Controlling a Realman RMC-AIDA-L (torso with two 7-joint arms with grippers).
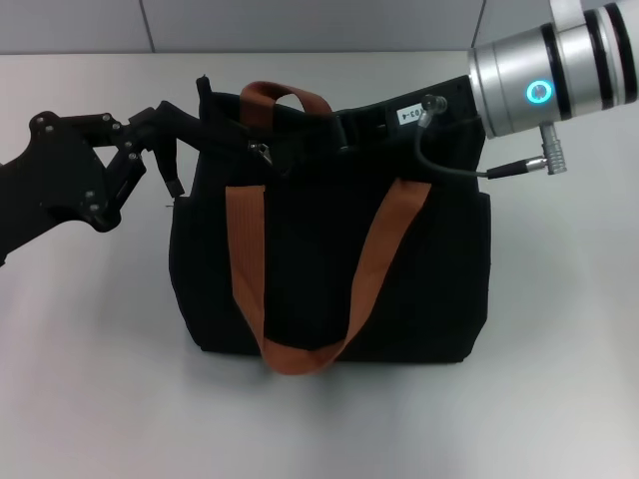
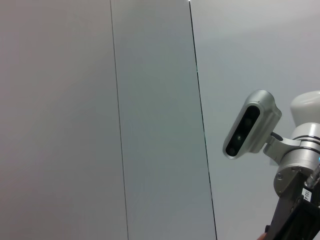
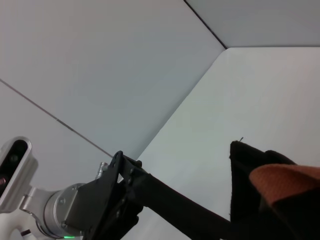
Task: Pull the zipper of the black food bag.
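The black food bag (image 1: 329, 269) stands upright mid-table, with its orange-brown handles (image 1: 245, 249) draped over the front. The zipper (image 1: 265, 152), a small metal pull, hangs near the top edge towards the bag's left end. My left gripper (image 1: 188, 155) is at the bag's upper left corner and is shut. Its fingers are together at the top edge. My right gripper (image 1: 344, 135) is over the top right of the bag, dark against the black fabric. The right wrist view shows the bag's corner (image 3: 240, 165) and a handle (image 3: 285, 182).
White tabletop (image 1: 90, 379) surrounds the bag, with a grey wall (image 1: 300, 25) behind. The silver right forearm (image 1: 539, 80) and its cable (image 1: 449, 165) hang over the bag's right end. The left wrist view shows wall panels and the right arm with its camera and gripper.
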